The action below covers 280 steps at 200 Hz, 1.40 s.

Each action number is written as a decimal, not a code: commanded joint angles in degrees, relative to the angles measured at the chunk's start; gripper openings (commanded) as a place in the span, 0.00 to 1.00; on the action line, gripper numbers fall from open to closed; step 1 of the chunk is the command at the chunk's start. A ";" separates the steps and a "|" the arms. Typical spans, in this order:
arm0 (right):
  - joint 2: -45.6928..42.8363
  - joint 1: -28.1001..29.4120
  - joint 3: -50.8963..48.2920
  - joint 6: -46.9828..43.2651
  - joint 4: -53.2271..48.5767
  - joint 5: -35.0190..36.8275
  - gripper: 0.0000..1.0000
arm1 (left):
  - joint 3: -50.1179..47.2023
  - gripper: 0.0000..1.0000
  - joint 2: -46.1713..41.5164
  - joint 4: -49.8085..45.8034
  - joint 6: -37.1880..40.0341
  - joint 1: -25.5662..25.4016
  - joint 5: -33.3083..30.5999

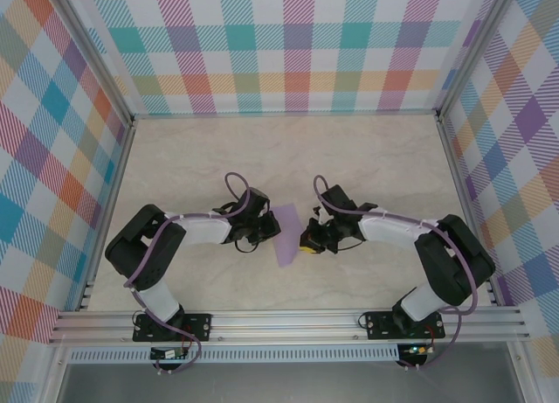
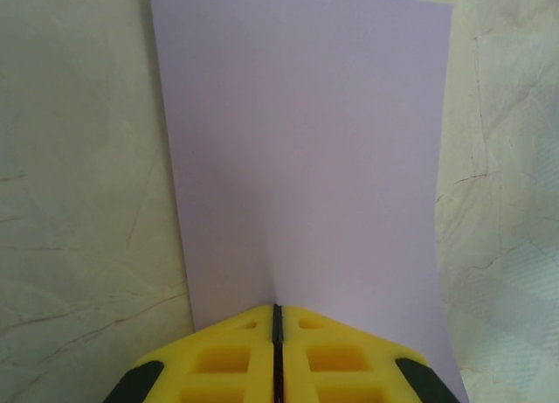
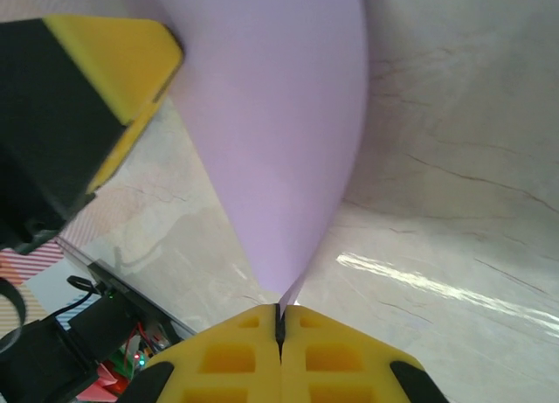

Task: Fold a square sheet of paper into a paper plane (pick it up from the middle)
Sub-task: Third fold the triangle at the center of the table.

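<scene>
The square sheet of paper (image 1: 286, 237) is plain lavender and hangs between the two grippers, just above the middle of the table. My left gripper (image 1: 262, 232) is shut on the middle of one edge. In the left wrist view the sheet (image 2: 306, 141) spreads away from the closed yellow jaws (image 2: 277, 309) with a faint crease at the pinch. My right gripper (image 1: 307, 238) is shut on the opposite side. In the right wrist view the paper (image 3: 271, 114) narrows to a pinched tip in its jaws (image 3: 279, 309) and curves up toward a yellow finger (image 3: 113, 62) of the left gripper.
The pale marble-patterned tabletop (image 1: 288, 149) stretches behind the grippers. Plaid walls close in the back and both sides. An aluminium rail (image 1: 288, 320) carrying the arm bases runs along the near edge. Wiring and a circuit board (image 3: 96, 333) lie below that edge.
</scene>
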 commanded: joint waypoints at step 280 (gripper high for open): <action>17.99 2.76 11.31 -7.58 7.53 -4.29 0.05 | 5.04 0.05 2.65 -7.92 3.54 1.94 -0.93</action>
